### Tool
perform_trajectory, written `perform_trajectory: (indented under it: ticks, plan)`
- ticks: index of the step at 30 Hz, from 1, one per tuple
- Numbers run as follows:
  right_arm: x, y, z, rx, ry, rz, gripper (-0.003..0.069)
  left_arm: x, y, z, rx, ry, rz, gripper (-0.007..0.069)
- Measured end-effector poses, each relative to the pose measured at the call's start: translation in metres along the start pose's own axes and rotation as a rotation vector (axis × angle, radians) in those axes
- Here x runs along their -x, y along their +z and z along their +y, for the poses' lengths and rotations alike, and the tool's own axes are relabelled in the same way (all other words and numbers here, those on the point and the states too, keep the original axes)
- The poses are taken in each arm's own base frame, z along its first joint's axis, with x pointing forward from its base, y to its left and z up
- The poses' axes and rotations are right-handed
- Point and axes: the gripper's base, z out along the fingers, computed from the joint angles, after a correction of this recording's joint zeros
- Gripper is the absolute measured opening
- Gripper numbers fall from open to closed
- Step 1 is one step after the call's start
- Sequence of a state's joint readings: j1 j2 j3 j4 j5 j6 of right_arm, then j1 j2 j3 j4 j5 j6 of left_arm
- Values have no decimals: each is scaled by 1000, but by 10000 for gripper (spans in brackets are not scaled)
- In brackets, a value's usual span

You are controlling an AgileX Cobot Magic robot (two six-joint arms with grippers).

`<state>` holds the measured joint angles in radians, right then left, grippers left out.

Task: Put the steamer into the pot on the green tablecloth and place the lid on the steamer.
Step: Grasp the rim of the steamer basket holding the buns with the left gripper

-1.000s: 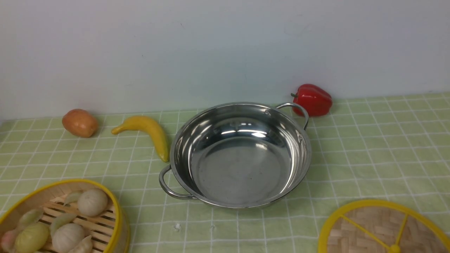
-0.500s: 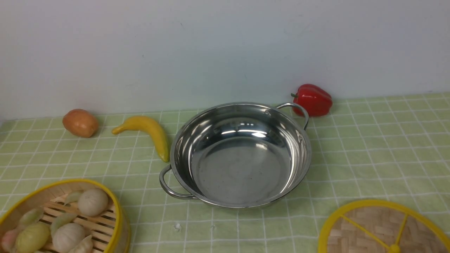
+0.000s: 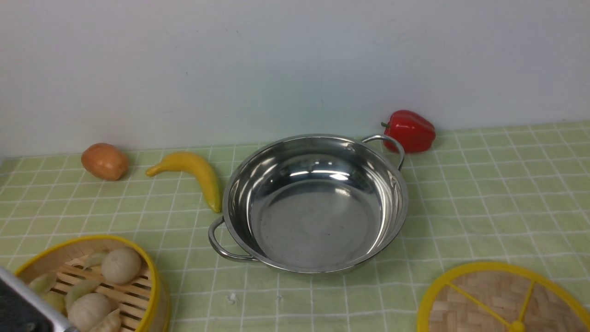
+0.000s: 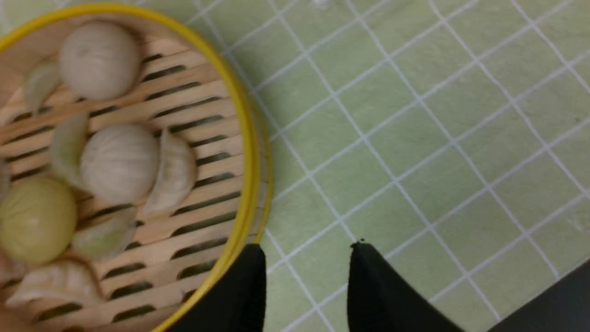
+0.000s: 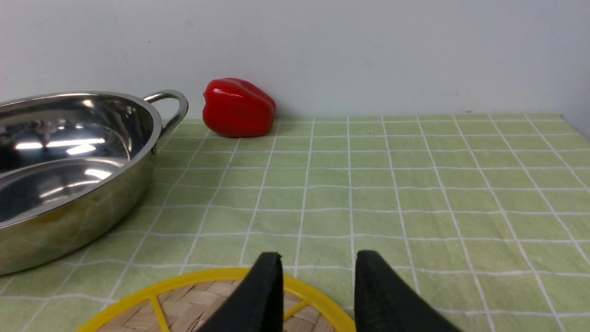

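A pale green tablecloth [image 3: 484,193] with a grid of thin white lines covered the whole surface, and a plain white wall [image 3: 295,60] rose directly behind it. The wide, shallow, shiny stainless-steel pot [image 3: 318,221] sat on the cloth with nothing in it.

A dark, grey-edged part of the left arm [image 3: 18,309] reached in at the near left of the pot, in front of the round bamboo steamer [image 3: 131,290] with its yellow rim and slatted wooden base. In the left wrist view, the left gripper [image 4: 308,251] hung with its black fingers apart and nothing between them, one over the steamer's rim and the other over bare cloth. I could not tell if it touched the rim. The right gripper [image 5: 318,256] was at the near right of the pot, fingers apart and gripping nothing, above the far rim of the flat woven bamboo lid [image 3: 488,299] with its thick yellow rim and spokes.

There was one pot with two looped wire handles [image 3: 221,244], one steamer and one lid. One glossy red bell pepper [image 3: 410,130] lay just behind the pot's far-right handle. One yellow banana [image 3: 193,173] lay just left of the pot, and one orange-brown round fruit [image 3: 104,161] lay further left. The steamer held two round white buns [image 4: 99,60], one round pale green bun [image 4: 34,221] and several crescent dumplings [image 4: 173,177].
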<state>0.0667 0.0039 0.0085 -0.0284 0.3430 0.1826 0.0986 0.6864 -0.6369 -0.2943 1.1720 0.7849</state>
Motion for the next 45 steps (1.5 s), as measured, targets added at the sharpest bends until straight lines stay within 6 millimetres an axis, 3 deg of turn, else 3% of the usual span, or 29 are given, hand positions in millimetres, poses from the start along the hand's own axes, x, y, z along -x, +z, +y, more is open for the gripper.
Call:
perform_trajectory:
  ticks: [7, 12, 18, 22, 30, 45]
  plan:
    - [0, 0, 0, 0, 0, 0, 242, 16, 25, 19, -71, -18, 70, 285]
    - [0, 0, 0, 0, 0, 0, 242, 35, 41, 40, -107, -113, 130, 382]
    - [0, 0, 0, 0, 0, 0, 242, 53, 60, 59, -145, -170, 178, 393]
    - [0, 0, 0, 0, 0, 0, 242, 53, 87, 69, -191, -229, 260, 386]
    - [0, 0, 0, 0, 0, 0, 242, 56, 129, 72, -214, -213, 354, 386]
    - [0, 0, 0, 0, 0, 0, 242, 51, 174, 74, -217, -238, 454, 386]
